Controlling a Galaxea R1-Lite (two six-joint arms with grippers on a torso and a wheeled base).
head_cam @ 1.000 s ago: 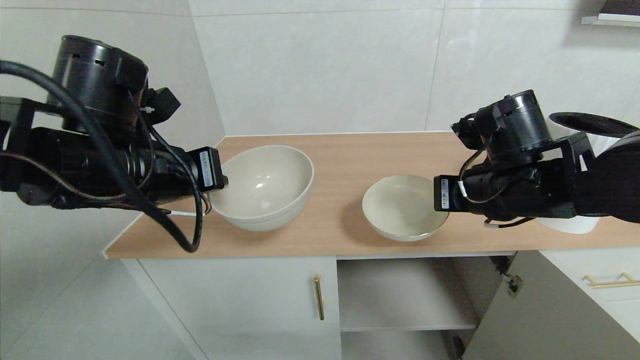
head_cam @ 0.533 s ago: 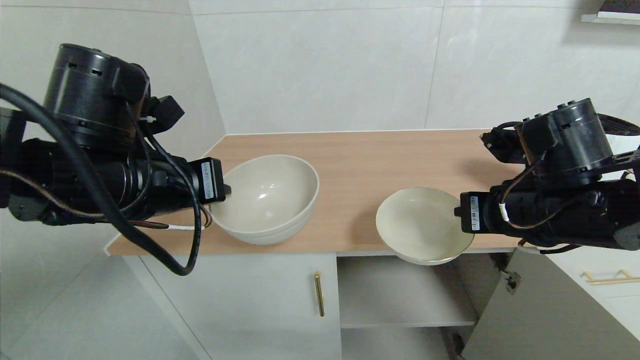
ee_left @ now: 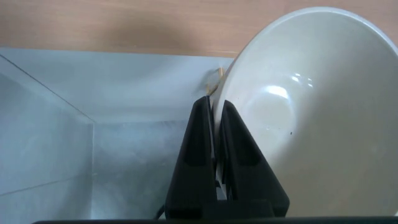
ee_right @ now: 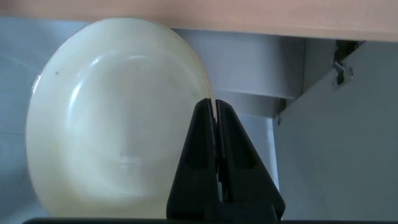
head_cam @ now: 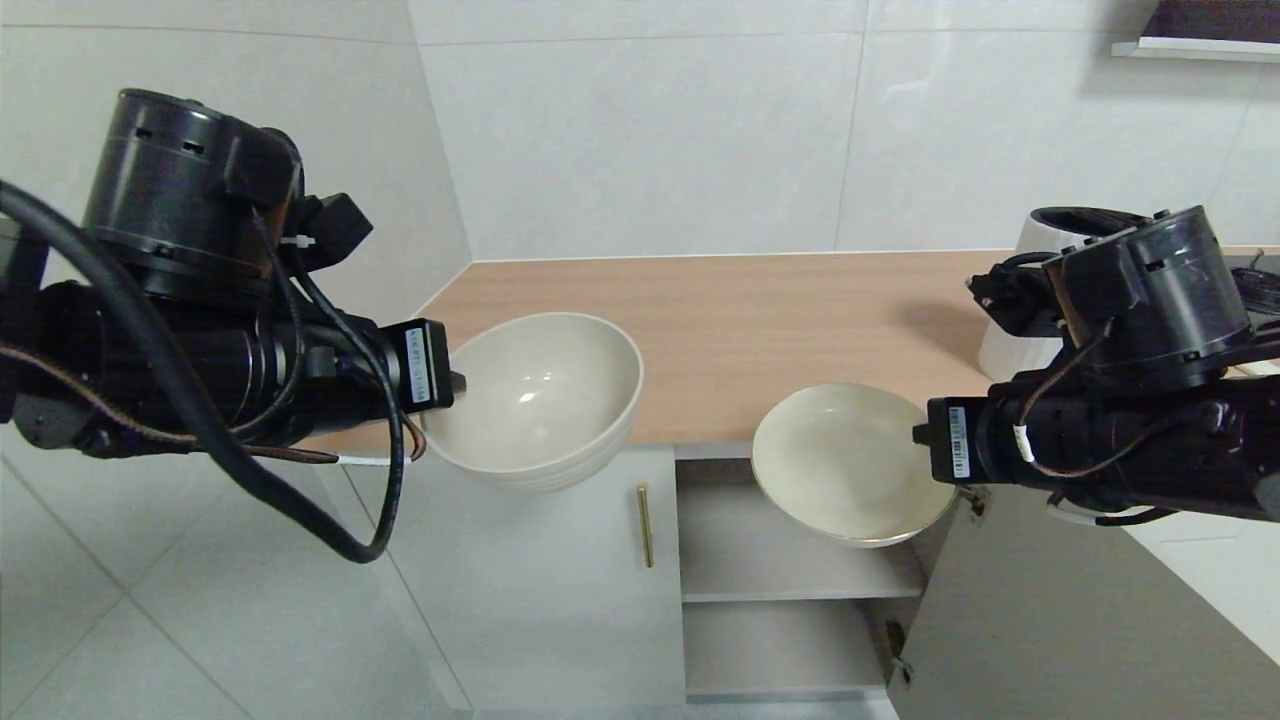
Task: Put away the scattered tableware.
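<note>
A large deep cream bowl (head_cam: 535, 395) hangs off the counter's front edge, above the shut cabinet door. My left gripper (head_cam: 452, 382) is shut on its rim, and the left wrist view shows the bowl (ee_left: 311, 118) with the left gripper (ee_left: 215, 112) pinching its edge. A smaller shallow cream bowl (head_cam: 845, 460) hangs in front of the open cabinet, tilted. My right gripper (head_cam: 925, 435) is shut on its rim. In the right wrist view the small bowl (ee_right: 118, 118) has the right gripper (ee_right: 214, 112) clamped on its edge.
The wooden counter (head_cam: 760, 320) runs along the tiled wall. A white container (head_cam: 1040, 290) with a dark inside stands at the counter's right. Below, the open cabinet shows a bare shelf (head_cam: 790, 560), its door (head_cam: 1050, 620) swung out to the right. A shut door with a gold handle (head_cam: 645, 525) is left of it.
Both bowls have left the countertop and come forward past its front edge. The camera has pulled back too, so the counter looks farther off and the white container has come into sight.
</note>
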